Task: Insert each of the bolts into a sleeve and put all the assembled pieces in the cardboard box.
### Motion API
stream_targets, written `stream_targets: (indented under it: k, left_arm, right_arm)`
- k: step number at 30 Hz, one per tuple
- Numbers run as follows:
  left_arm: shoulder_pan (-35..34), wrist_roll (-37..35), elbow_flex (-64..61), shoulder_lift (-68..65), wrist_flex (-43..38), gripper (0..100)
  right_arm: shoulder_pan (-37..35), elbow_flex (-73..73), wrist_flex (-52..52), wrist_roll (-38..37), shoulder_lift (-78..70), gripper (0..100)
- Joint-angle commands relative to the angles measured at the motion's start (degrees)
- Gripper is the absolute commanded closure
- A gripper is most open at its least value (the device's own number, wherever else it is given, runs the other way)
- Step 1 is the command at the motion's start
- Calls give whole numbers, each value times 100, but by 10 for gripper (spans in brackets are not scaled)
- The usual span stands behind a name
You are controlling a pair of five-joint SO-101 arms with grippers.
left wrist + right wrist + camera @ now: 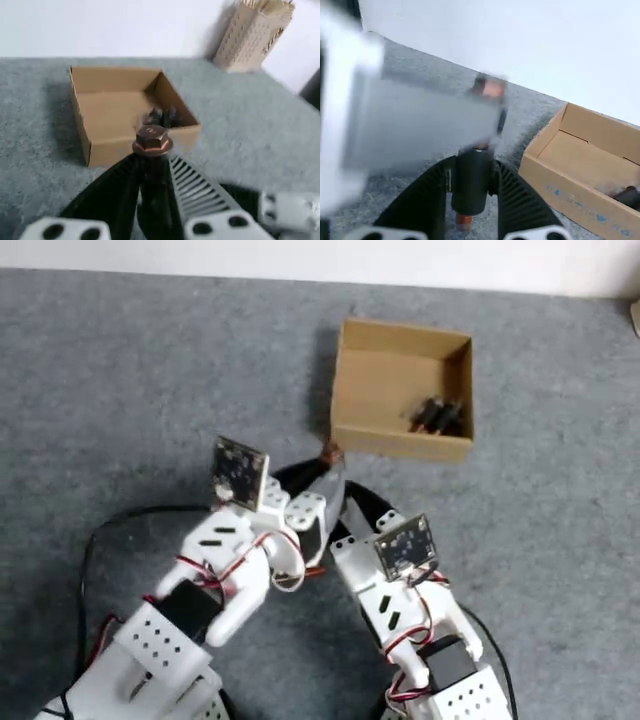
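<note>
High view: cardboard box (398, 443) on the grey surface (120, 390), assembled pieces (438, 417) lying inside. Both arm tips stood together just beside its near corner, the bolt (330, 452) between them.

Left wrist view: left claw (152, 162) clamped below the bolt's copper head, probably steadying it.

Right wrist view: right claw (472, 172) closed around the black sleeve (470, 192), with the bolt tip showing beneath.

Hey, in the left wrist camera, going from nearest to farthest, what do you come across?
Left gripper → copper-headed bolt clamped between its fingers → cardboard box with dark pieces inside → tan perforated holder at the back.
</note>
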State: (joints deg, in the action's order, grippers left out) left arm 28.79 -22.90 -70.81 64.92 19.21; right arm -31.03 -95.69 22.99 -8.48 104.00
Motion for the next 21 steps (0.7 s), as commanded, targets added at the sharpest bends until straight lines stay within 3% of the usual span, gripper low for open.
stream_targets:
  k: [1,8,16,21]
  left_arm:
    - [-4,-26,-66,462,387,994]
    - [-4,-26,-347,1130,897,989]
    - [769,-26,-365,1446,1477,738]
    - [1015,-26,-365,1807,1582,755]
  right_arm:
    - [163,-242,-66,-79,136,994]
    - [145,-233,-66,-79,136,994]
    - [145,-251,-66,-79,136,994]
    - [136,-277,-66,-79,136,994]
